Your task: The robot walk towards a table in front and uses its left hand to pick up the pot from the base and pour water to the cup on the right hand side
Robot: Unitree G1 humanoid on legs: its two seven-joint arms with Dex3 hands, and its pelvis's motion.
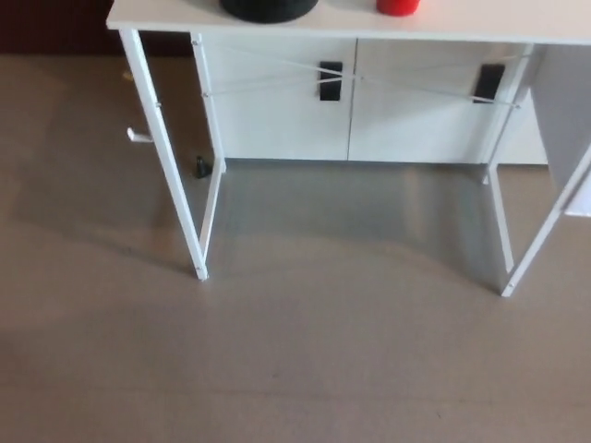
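Walking up is the step in hand: the white flat-topped counter [480, 28] on thin white metal legs stands ahead across bare grey-brown floor [305, 360], only its near edge in the top strip of the head view. Neither robot hand shows, so open or closed cannot be told, and places cannot be fixed against a hand yet.

- Black round base or pot bottom [269, 9] sits at the counter's near edge, left of centre; cut off by the frame, pot and base cannot be separated.
- Red cylindrical cup [398, 6] stands near it on the right-arm side, also cropped.
- White cabinet [360, 101] with two black handles behind the legs.

Judgement: approach straight and stop square to the counter, the black item slightly to the left-arm side, legs clear of the frame.

No brand, label or readable writing visible.
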